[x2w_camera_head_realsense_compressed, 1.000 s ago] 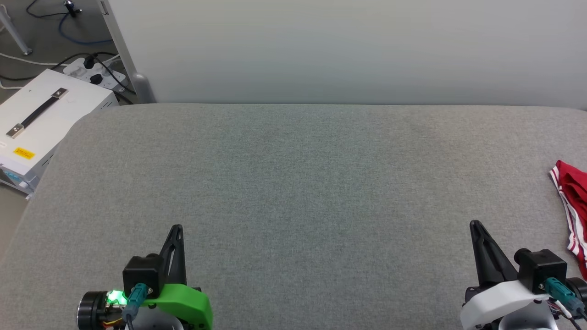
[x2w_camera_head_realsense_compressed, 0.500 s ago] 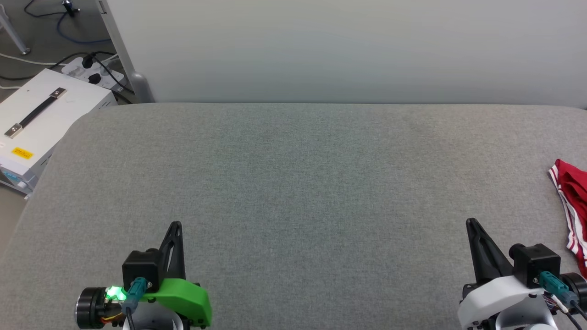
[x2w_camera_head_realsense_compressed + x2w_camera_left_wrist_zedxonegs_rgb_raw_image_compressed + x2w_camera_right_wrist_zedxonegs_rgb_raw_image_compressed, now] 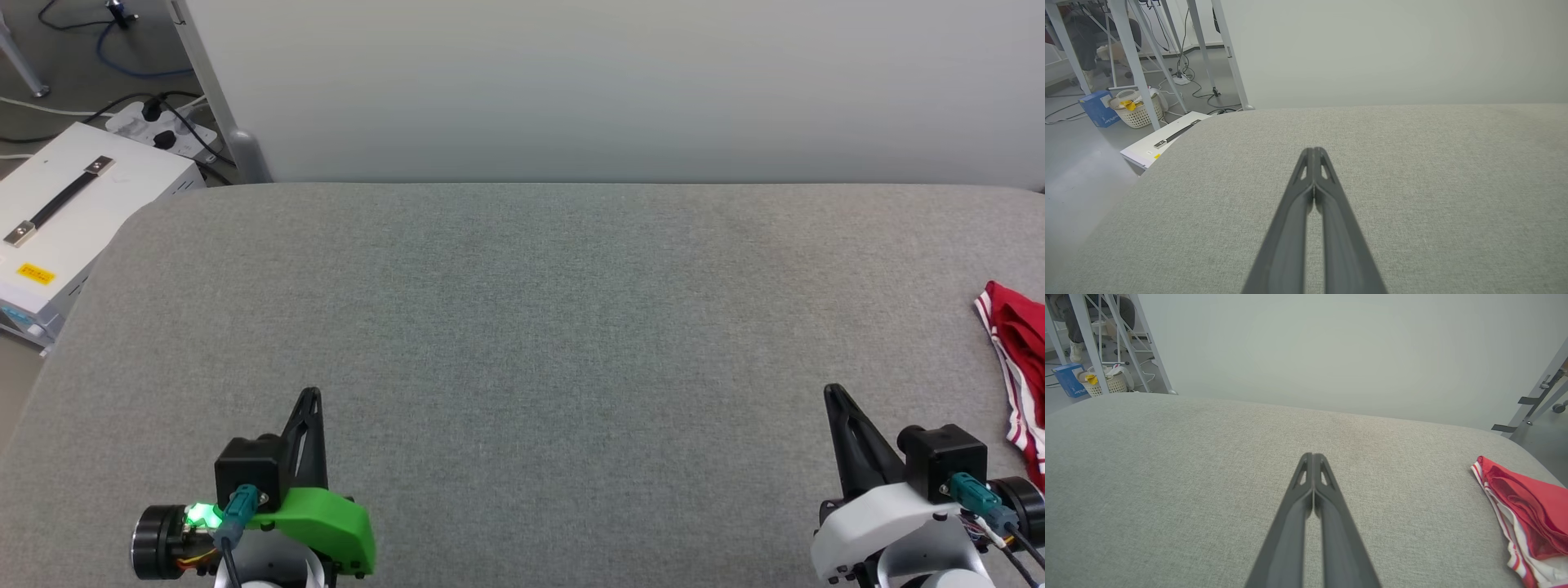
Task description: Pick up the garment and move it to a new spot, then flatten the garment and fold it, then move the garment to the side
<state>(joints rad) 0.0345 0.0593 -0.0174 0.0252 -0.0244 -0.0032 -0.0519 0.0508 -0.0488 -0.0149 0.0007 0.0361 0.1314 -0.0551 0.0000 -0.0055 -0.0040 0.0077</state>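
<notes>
Red garment [image 3: 1024,328] on grey surface [image 3: 522,327]

Grey fabric table [image 3: 522,327]; white case [image 3: 106,212] with black handle beside left edge; power strip [image 3: 131,122] behind.

The left gripper [image 3: 310,398] has a green shell [image 3: 331,527] and glowing green lamp [image 3: 198,516], the right gripper [image 3: 833,394] a white shell [image 3: 878,523]; both have long black fingers [image 3: 1286,245] and teal plugs [image 3: 238,508].

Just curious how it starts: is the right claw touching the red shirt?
Apart. The right wrist view shows bare grey fabric between the right claw and the red shirt.
</notes>
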